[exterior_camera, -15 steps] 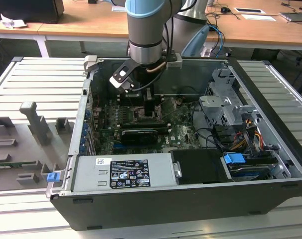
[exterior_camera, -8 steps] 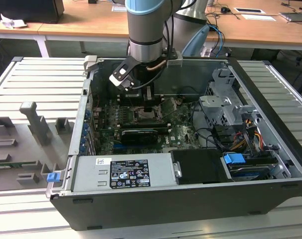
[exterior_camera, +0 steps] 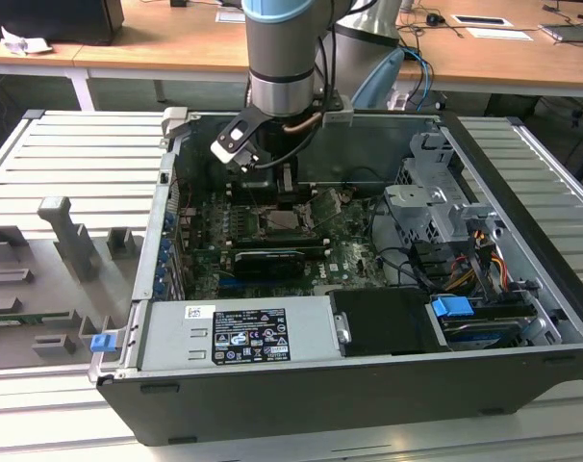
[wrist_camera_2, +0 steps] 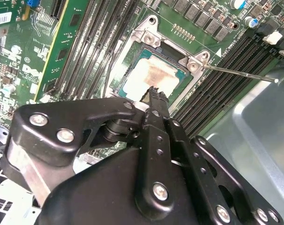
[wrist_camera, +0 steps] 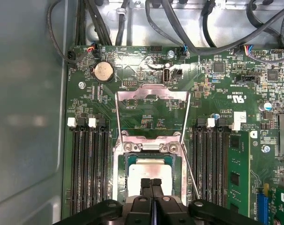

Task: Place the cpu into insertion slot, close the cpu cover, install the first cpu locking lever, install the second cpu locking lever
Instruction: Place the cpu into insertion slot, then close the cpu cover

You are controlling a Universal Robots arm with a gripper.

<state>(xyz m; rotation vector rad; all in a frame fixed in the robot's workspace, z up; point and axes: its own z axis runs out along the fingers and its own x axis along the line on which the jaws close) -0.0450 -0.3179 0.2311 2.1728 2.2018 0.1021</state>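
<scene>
The cpu (wrist_camera: 149, 169) lies flat in the insertion slot (wrist_camera: 123, 159), its pale face showing a brownish smear (wrist_camera_2: 153, 77). The cpu cover (wrist_camera: 128, 99), a silvery frame with a square window, is swung open away from the slot, past its hinge. My gripper (wrist_camera: 151, 183) is shut with its black fingertips (wrist_camera_2: 154, 93) together directly over the near edge of the cpu; I cannot tell whether they touch it. A thin locking lever (wrist_camera_2: 240, 73) stands free beside the slot (wrist_camera: 190, 173). In the exterior view my gripper (exterior_camera: 285, 199) reaches down into the open computer case above the slot (exterior_camera: 282, 221).
Long black memory slots (wrist_camera: 88, 168) flank the socket on both sides (wrist_camera: 212, 164). A black card (exterior_camera: 267, 260) lies in front of the socket. A grey drive cage (exterior_camera: 431, 197), cable bundles (wrist_camera: 179, 28) and the case walls (exterior_camera: 166, 221) hem in the board.
</scene>
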